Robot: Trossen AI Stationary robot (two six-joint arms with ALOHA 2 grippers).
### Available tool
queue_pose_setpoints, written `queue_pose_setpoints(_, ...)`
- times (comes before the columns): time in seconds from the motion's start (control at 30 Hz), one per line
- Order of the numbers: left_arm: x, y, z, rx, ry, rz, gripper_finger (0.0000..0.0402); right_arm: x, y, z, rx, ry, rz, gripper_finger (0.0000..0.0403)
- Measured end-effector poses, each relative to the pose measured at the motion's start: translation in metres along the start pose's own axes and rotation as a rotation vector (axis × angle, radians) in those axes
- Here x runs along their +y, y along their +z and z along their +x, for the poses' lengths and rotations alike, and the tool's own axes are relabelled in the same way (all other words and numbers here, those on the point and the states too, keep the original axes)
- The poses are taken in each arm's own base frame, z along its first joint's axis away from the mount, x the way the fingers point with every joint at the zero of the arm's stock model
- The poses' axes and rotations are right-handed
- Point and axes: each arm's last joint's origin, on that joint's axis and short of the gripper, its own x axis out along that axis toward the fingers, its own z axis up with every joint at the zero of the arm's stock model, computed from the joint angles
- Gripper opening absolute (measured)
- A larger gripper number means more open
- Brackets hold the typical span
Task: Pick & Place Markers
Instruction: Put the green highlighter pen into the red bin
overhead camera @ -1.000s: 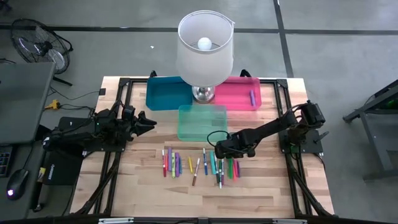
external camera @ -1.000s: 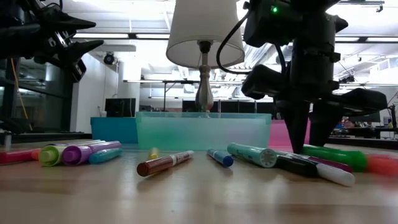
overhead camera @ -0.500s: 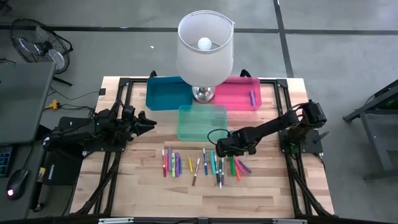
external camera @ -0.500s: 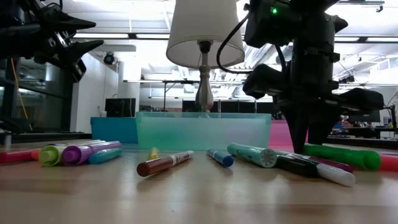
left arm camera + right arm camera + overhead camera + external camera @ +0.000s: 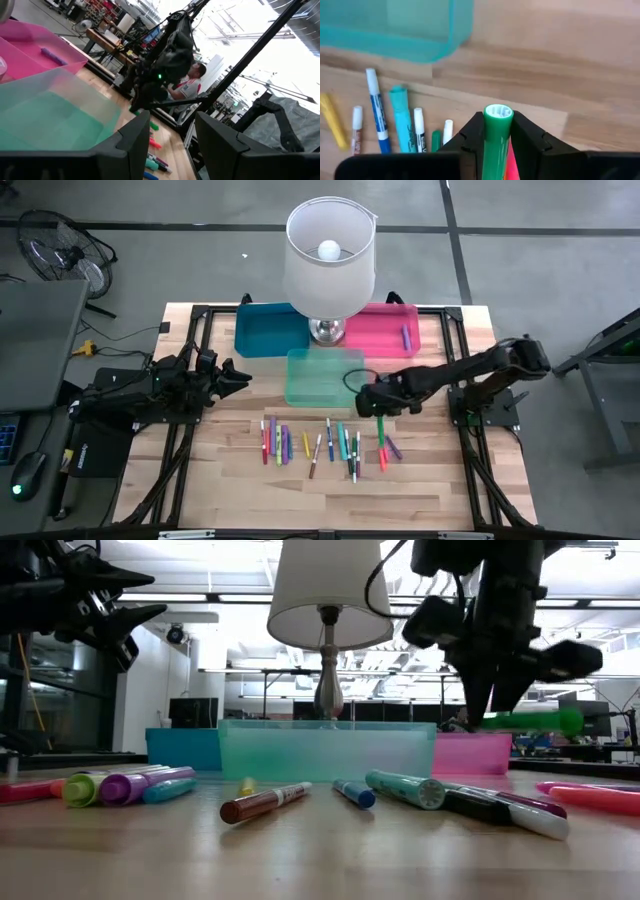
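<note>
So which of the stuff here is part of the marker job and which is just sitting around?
Job: green marker held by right gripper; loose markers on the table; teal bin, blue bin, pink bin.
Lying about: lamp; parked left gripper.

You have a white-shaded lamp (image 5: pixel 329 255) at the table's (image 5: pixel 430 485) far edge, blue bin (image 5: pixel 268 330), pink bin (image 5: pixel 385 330), green bin (image 5: pixel 322 375) nearer, floor fan (image 5: pixel 62 252), seated person (image 5: pixel 189 85) in the room behind.

Markers (image 5: pixel 310 442) on table (image 5: pixel 230 480), before three bins (image 5: pixel 325 375).

right gripper (image 5: pixel 497 718) | jaws clamp green marker (image 5: pixel 533 721) | raised above table (image 5: pixel 300 860)
</note>
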Motion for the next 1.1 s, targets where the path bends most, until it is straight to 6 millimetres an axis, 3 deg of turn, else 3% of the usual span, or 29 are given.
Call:
queue_pose_setpoints(0.2,0.000,0.000,0.000,0.000,0.000,0.000,0.0156,-0.022,0.030,-0.035,-0.097,-0.012,0.011,0.0065)
queue_pose_setpoints(0.33,0.000,0.000,0.000,0.001,0.000,0.000,0.0156,-0.034,0.056,-0.047,-0.132,-0.012,0.008,0.0072)
queue_pose_setpoints(0.7,0.000,0.000,0.000,0.003,-0.002,0.000,0.0156,-0.066,0.136,-0.060,-0.231,-0.006,-0.017,0.0069)
queue_pose_setpoints(1.1,0.000,0.000,0.000,0.002,-0.002,0.000,0.0156,-0.096,0.196,-0.073,-0.437,0.011,-0.010,0.0070)
